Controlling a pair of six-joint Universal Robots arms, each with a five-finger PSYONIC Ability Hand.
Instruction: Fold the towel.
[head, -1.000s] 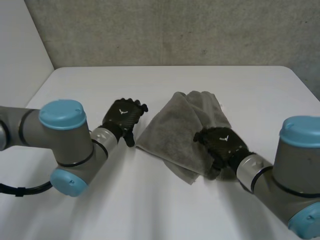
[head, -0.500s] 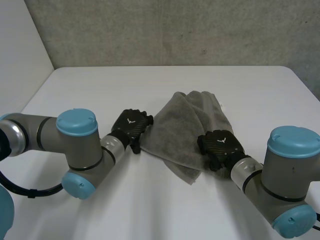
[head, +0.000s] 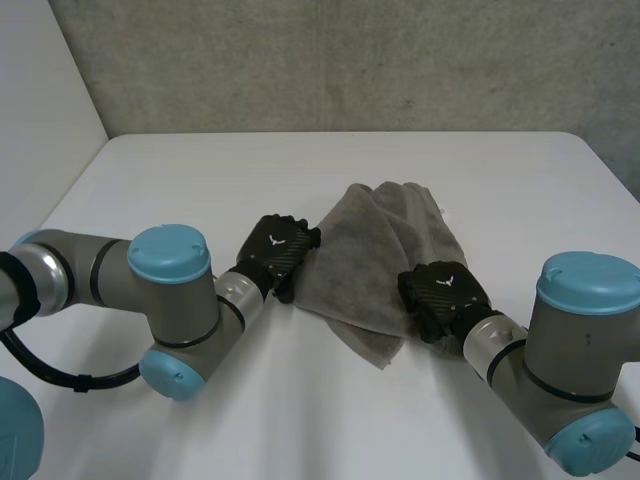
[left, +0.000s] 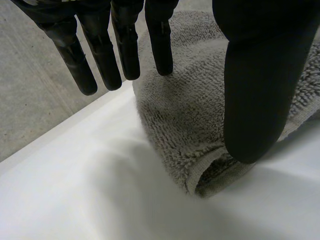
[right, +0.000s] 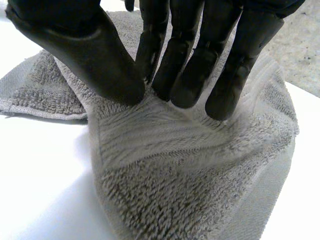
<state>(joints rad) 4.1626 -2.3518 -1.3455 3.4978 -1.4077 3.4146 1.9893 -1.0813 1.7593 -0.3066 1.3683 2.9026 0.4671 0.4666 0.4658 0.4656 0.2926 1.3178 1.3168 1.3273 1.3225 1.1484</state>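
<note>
The towel is plain grey. The left hand and right hand are black, each with a tiny white mark, maybe a V. The table is white, the wall speckled grey.

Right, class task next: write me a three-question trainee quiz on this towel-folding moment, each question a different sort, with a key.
1. True or false: the grey towel lies spread flat in a single layer on the white table.
2. The right hand is: A) pinching the towel between thumb and fingers; B) resting on bare table; C) hovering clear of the towel.
3. Fill in: the left hand, at the towel's edge, has fingers that are ____ (straight or curled).
Key: 1 false, it is rumpled with layers overlapping; 2 A; 3 straight.
</note>
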